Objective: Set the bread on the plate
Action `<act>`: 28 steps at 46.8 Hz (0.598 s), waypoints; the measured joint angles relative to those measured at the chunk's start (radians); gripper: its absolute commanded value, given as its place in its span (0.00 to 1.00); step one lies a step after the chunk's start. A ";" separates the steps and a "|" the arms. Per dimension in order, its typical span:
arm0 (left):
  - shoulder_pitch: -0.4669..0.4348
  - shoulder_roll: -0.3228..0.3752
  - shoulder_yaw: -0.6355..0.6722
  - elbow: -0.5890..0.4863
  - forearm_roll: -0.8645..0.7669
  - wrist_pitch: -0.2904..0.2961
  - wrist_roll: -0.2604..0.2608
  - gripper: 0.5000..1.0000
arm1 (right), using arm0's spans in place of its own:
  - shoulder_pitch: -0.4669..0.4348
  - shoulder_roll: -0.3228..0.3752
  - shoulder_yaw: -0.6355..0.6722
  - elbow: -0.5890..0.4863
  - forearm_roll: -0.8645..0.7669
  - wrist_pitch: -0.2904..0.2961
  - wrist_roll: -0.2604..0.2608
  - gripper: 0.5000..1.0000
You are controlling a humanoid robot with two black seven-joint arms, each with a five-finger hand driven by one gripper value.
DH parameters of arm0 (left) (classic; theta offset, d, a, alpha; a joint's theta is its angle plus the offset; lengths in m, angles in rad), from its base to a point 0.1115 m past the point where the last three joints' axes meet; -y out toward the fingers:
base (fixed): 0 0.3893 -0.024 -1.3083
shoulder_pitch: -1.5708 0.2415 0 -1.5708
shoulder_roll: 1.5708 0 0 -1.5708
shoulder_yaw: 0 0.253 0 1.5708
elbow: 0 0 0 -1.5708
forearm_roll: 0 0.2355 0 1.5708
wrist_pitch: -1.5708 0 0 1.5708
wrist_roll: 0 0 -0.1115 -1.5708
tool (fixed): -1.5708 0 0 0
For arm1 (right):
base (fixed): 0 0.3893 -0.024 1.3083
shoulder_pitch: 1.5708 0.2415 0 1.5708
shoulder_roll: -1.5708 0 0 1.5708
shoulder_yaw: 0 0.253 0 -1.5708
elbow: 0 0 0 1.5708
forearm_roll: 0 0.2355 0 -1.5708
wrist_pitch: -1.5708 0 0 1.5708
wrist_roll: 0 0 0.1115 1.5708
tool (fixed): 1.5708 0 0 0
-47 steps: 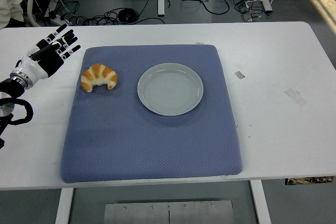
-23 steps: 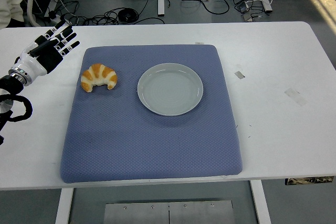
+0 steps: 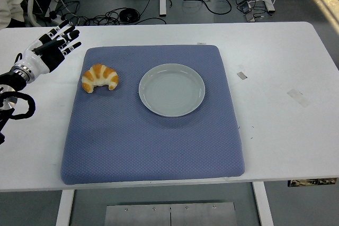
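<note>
— Where's the bread [image 3: 99, 78]?
— On the mat [image 3: 151, 146], left of the empty plate [image 3: 171, 89]. The left hand [image 3: 50, 49] hovers nearby, fingers spread, empty.
— Advice?
— Come down over it; close gently.

The left hand [image 3: 52, 48] hangs with fingers spread over the bare white table [image 3: 275, 62], just off the far left corner of the blue mat [image 3: 151, 141]. To the hand's right and a little nearer the camera lies the croissant [image 3: 99, 77], with open mat between them and nothing standing in that gap. Beyond the croissant, further right of the hand, sits the plate [image 3: 171, 89], close beside the bread but not touching it; its low rim is the only raised edge on that line. The mat's near half, below the hand, lies free. Small tape scraps [image 3: 241, 75] far to the right lie flat.
</note>
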 measured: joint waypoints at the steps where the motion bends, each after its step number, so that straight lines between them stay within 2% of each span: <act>1: -0.002 0.002 0.000 0.000 0.018 0.000 -0.004 0.97 | 0.000 0.000 0.000 0.000 0.000 0.000 0.000 1.00; 7: -0.012 0.005 0.000 0.000 0.095 0.000 -0.020 0.97 | 0.000 0.000 0.000 0.000 0.000 0.000 0.000 1.00; 17: -0.048 0.003 0.007 -0.004 0.129 0.002 -0.021 0.97 | 0.000 0.000 0.000 0.000 0.000 0.000 0.000 1.00; 28: -0.076 0.002 0.058 -0.011 0.290 0.041 -0.021 0.97 | 0.000 0.000 0.000 0.000 0.000 0.000 0.000 1.00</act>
